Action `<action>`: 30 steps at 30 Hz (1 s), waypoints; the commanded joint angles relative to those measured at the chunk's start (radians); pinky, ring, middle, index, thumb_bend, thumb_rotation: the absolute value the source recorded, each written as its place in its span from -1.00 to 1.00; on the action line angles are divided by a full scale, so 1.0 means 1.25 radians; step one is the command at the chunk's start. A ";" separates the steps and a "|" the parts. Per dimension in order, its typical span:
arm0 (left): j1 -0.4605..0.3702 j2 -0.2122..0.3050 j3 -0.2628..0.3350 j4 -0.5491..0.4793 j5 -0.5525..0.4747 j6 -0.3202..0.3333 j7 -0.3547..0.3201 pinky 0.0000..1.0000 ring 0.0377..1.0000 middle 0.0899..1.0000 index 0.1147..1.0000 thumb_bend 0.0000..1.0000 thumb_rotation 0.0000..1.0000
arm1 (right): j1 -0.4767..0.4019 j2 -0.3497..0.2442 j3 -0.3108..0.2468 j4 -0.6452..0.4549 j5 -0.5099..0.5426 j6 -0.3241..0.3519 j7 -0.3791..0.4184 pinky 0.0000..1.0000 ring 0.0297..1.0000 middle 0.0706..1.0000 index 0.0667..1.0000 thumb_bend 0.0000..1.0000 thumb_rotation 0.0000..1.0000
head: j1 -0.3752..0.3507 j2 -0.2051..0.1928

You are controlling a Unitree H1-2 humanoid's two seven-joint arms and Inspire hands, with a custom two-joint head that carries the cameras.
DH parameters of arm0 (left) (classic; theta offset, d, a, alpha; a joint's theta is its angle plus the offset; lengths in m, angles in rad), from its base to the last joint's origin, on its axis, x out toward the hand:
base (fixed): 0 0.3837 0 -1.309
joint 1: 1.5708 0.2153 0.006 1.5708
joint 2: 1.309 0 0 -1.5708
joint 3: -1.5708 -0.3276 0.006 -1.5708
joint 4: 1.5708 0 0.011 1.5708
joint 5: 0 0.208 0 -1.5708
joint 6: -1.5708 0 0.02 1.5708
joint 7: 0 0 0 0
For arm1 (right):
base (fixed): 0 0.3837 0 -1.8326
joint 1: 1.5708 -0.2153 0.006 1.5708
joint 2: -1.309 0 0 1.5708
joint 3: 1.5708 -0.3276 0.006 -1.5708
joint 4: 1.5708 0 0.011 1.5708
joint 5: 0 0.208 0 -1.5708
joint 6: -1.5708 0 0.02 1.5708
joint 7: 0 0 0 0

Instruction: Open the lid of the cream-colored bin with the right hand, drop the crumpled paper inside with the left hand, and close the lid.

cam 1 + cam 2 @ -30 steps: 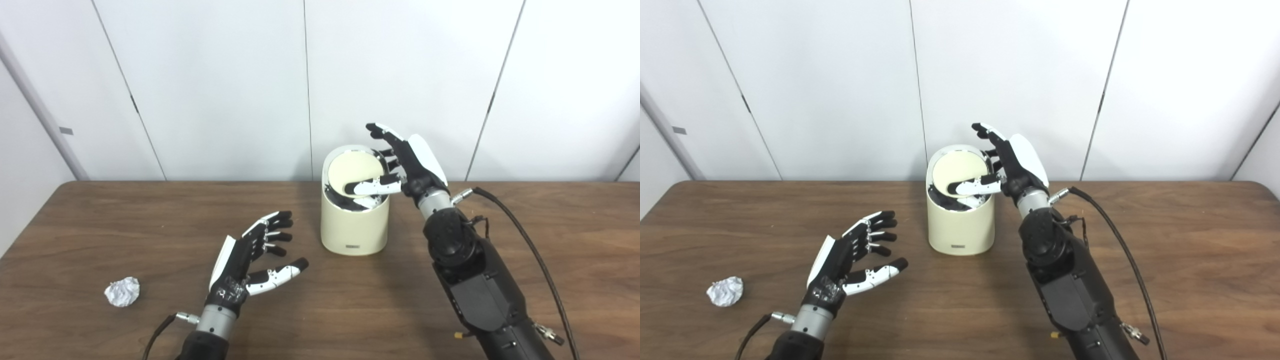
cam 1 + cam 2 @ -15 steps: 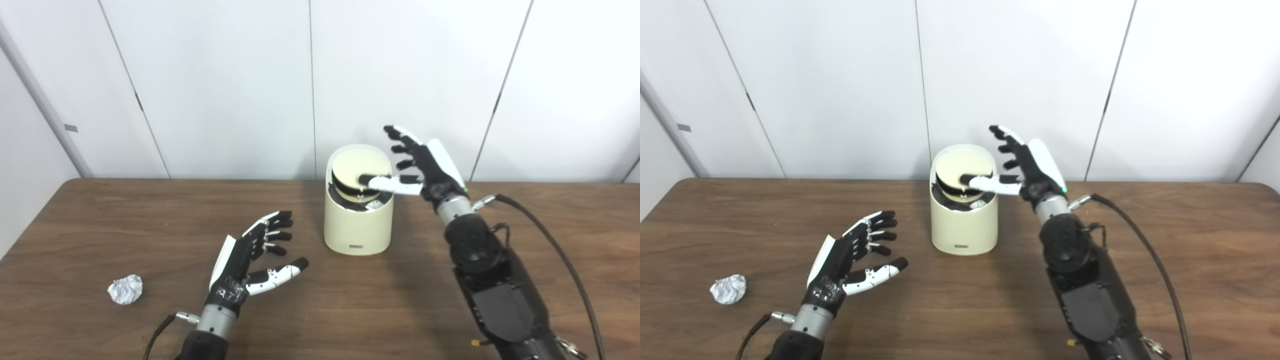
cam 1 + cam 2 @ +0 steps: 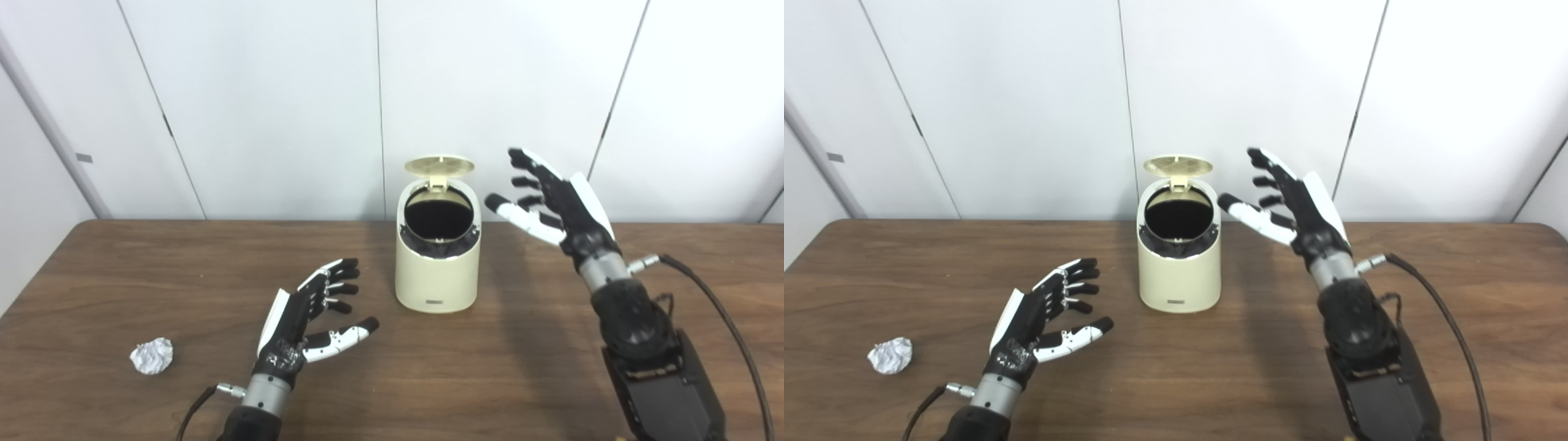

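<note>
Over a wooden table (image 3: 551, 367), one left hand (image 3: 306, 315) hovers nearest, fingers spread and empty, with one crumpled paper ball (image 3: 151, 356) well off to its left, one cream-colored bin (image 3: 437, 269) beyond it with its lid (image 3: 440, 165) flipped up, and one empty right hand (image 3: 554, 202), fingers spread, raised just right of the bin.

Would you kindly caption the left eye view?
Cream bin with lid up; both hands, left hand and right hand, open; crumpled paper untouched.
</note>
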 commanded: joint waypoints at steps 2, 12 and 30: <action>-0.020 -0.003 0.000 -0.021 0.000 -0.012 0.007 0.24 0.47 0.58 0.62 0.37 -0.75 | 0.017 -0.019 -0.018 -0.036 0.013 -0.042 -0.002 0.44 0.64 0.76 0.78 0.12 0.22 | 0.002 0.002; -0.024 0.009 0.004 -0.032 0.008 -0.014 0.005 0.22 0.43 0.57 0.61 0.40 -0.65 | 0.138 -0.048 -0.018 -0.037 0.057 -0.153 0.034 0.25 0.52 0.73 0.76 0.55 -0.18 | 0.019 0.005; 0.022 -0.010 0.002 -0.102 0.067 0.033 0.032 0.19 0.44 0.57 0.62 0.43 -0.68 | 0.173 -0.089 -0.042 -0.053 0.099 -0.144 0.083 0.28 0.64 0.86 0.87 0.31 -0.69 | 0.387 -0.057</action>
